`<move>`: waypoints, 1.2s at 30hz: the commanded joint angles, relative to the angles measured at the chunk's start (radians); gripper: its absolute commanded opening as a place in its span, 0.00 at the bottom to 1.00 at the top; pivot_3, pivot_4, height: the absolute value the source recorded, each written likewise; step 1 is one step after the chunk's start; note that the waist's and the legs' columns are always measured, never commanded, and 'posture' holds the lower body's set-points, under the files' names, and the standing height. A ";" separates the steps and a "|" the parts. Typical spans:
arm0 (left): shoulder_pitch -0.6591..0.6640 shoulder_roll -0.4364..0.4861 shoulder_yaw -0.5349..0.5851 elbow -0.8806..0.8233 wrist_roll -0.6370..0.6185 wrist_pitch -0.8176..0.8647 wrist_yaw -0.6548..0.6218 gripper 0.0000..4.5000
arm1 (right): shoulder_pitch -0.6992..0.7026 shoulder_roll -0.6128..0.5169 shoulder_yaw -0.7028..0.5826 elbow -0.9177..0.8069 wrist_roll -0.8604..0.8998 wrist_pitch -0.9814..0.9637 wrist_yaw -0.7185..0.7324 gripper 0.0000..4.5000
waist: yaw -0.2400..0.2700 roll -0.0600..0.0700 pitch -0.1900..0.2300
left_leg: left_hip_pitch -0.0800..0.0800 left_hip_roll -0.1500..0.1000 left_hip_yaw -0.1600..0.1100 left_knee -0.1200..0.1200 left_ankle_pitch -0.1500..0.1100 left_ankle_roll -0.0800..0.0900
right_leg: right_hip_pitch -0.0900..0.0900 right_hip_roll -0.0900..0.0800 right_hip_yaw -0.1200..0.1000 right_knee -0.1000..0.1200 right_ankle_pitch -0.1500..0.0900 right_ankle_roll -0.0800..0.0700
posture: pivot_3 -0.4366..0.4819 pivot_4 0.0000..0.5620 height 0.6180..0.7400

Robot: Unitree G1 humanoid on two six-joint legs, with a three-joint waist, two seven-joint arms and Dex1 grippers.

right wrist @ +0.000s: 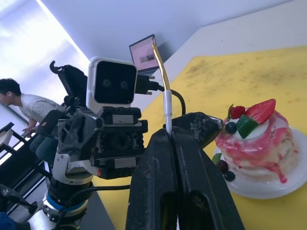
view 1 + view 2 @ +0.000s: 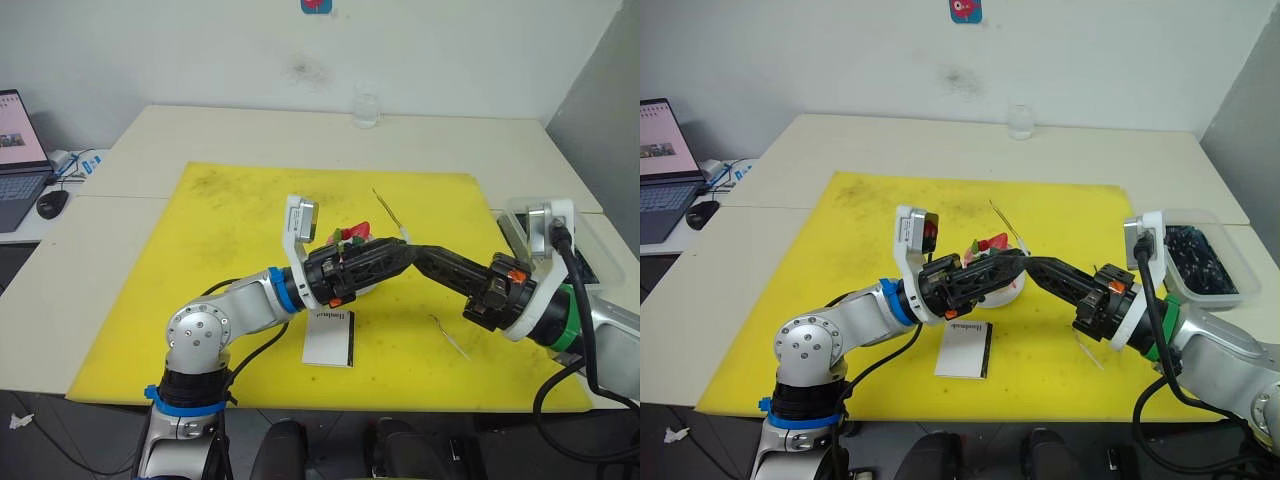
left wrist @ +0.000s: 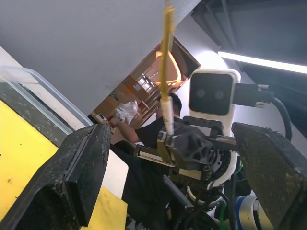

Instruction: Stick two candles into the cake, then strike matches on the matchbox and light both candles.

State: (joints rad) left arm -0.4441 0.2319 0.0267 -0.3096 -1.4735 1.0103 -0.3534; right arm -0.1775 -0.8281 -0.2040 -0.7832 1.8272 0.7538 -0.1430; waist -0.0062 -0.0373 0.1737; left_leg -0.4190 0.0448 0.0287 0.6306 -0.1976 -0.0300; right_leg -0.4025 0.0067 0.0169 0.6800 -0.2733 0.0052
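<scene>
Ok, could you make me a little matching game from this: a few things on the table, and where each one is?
Things:
1. thin pale golden candle
2. flat white matchbox
3. clear glass
4. round pink-and-white cake

Places:
A. on a white plate
B. on the cream table, beyond the yellow mat
C. pinched in the right gripper
D. flat on the mat, nearer the robot than the cake

Pairs: 1-C, 2-D, 3-B, 4-A.

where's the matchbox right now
In the left eye view the matchbox lies flat on the yellow mat near its front edge, just in front of the cake and below the left arm.
</scene>
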 commanded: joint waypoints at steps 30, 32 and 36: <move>-0.013 -0.013 -0.005 0.049 -0.209 -0.009 0.064 0.38 | 0.050 -0.041 0.011 -0.044 -0.018 -0.088 0.057 0.00 | 0.001 0.000 0.000 | 0.000 0.000 0.000 0.000 0.000 0.000 | 0.000 0.000 0.000 0.000 0.000 0.000 | 0.48 0.27 1.00; -0.011 -0.017 -0.010 0.045 -0.209 -0.011 0.066 0.23 | 0.051 -0.041 0.012 -0.047 -0.017 -0.091 0.057 0.00 | 0.001 0.000 0.000 | 0.000 0.000 0.000 0.000 0.000 0.000 | 0.000 0.000 0.000 -0.001 0.000 0.000 | 0.48 0.27 1.00; -0.013 -0.018 -0.015 0.042 -0.205 -0.011 0.062 0.01 | 0.053 -0.041 0.013 -0.051 -0.022 -0.095 0.058 0.00 | 0.001 0.000 0.000 | 0.000 0.000 0.000 0.000 0.000 0.000 | -0.001 0.000 0.000 -0.001 0.000 0.000 | 0.48 0.27 1.00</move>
State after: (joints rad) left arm -0.4439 0.2185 0.0245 -0.2378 -1.6519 0.9985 -0.2750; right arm -0.1266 -0.8576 -0.1757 -0.8063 1.8054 0.6813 -0.0923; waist -0.0050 -0.0374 0.1737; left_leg -0.4195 0.0453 0.0286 0.6304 -0.1977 -0.0301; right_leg -0.4030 0.0065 0.0171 0.6795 -0.2733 0.0052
